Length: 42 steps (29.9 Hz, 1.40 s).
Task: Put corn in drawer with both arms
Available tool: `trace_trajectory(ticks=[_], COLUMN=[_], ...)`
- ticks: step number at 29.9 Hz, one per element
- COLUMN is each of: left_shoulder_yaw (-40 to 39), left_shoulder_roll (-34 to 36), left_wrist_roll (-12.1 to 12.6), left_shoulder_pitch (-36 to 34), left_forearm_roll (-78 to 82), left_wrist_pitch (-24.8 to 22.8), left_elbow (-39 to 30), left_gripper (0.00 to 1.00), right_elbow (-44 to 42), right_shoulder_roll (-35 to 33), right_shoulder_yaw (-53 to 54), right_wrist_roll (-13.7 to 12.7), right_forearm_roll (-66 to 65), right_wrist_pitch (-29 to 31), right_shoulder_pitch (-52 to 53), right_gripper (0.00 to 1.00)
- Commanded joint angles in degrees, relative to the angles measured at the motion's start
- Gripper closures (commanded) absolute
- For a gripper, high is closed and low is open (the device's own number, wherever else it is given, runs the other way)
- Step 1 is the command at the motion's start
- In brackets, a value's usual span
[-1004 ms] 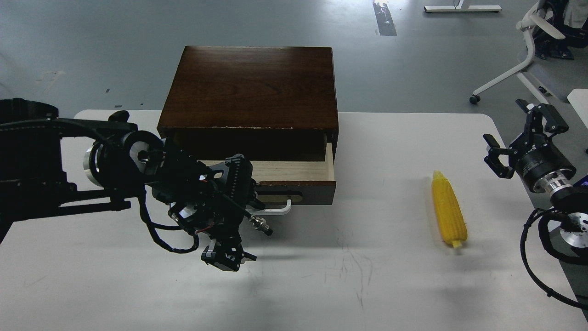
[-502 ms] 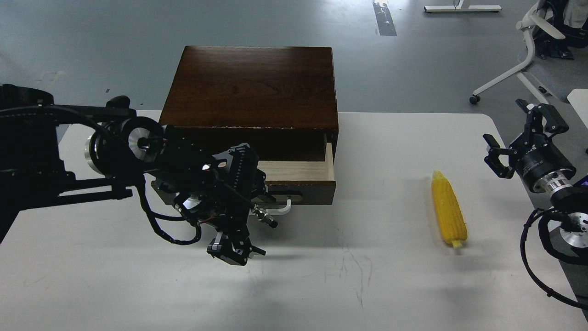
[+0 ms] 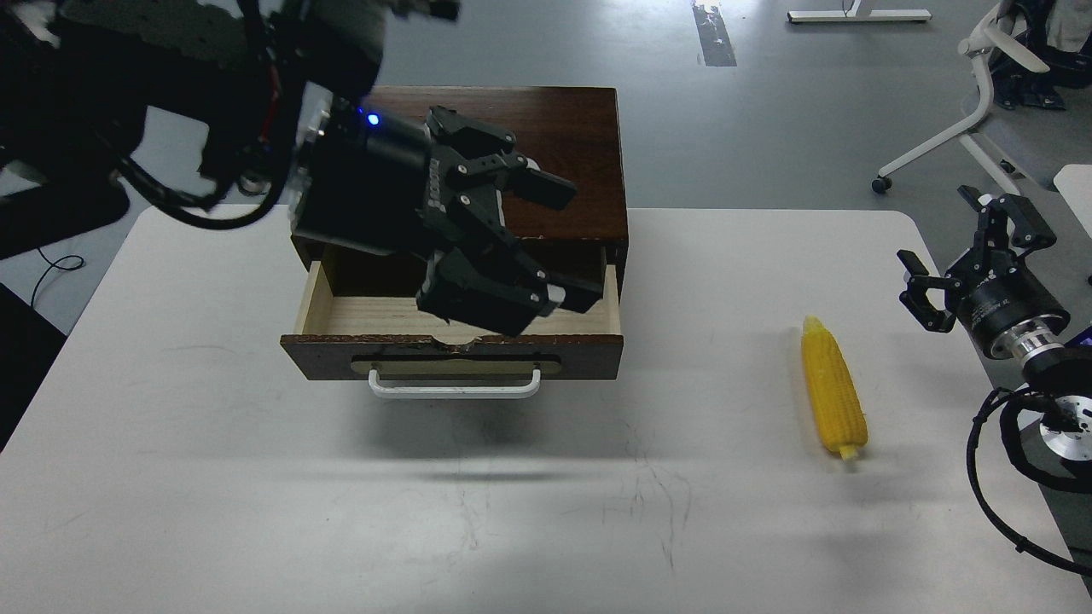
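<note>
The corn (image 3: 833,389) is a bright yellow cob lying on the white table at the right, pale stub toward me. The drawer (image 3: 452,341) of the dark brown wooden box (image 3: 478,153) stands pulled out, showing pale wood inside, with a white bar handle (image 3: 454,388) on its front. My left gripper (image 3: 546,247) is raised close to the camera over the drawer, its fingers spread open and empty. My right gripper (image 3: 960,256) is open and empty above the table's right edge, right of the corn.
The white table (image 3: 546,512) has bare surface in front and between drawer and corn. A white chair base (image 3: 955,128) stands on the grey floor at the back right. A black cable (image 3: 1015,503) loops by the right arm.
My left arm has swung up from in front of the drawer handle to high above the drawer. The drawer front and handle now show fully. The right arm and corn have not moved.
</note>
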Motion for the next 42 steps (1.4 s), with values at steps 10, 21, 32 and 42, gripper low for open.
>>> trace_trajectory(ticks=[10, 21, 32, 42], left_shoulder_yaw=[-1.6, -1.9, -15.3, -15.9], left_shoulder_roll=[7.0, 3.6, -5.1, -6.4], left_wrist_roll=[0.0, 0.0, 0.0, 0.0], left_shoulder_pitch=[14.8, 36.5, 48.5, 48.5], left_forearm_roll=[-50.5, -75.5, -77.4, -77.5], left_wrist_pitch=[0.0, 0.6, 0.0, 0.0], left_elbow=[12.7, 27.5, 41.3, 41.4], left_gripper=[0.02, 0.02, 0.01, 0.02], right_elbow=[-0.4, -0.4, 4.7, 10.2], right_shoulder_roll=[0.4, 0.1, -4.1, -16.7], right_shoulder_yaw=[-0.2, -0.3, -2.7, -12.1], right_wrist_roll=[0.0, 0.0, 0.0, 0.0], right_forearm_roll=[-0.1, -0.1, -7.9, -54.3], right_wrist_pitch=[0.0, 0.1, 0.3, 0.3], right_shoulder_pitch=[-0.1, -0.1, 1.3, 9.9], right_gripper=[0.00, 0.00, 0.00, 0.00])
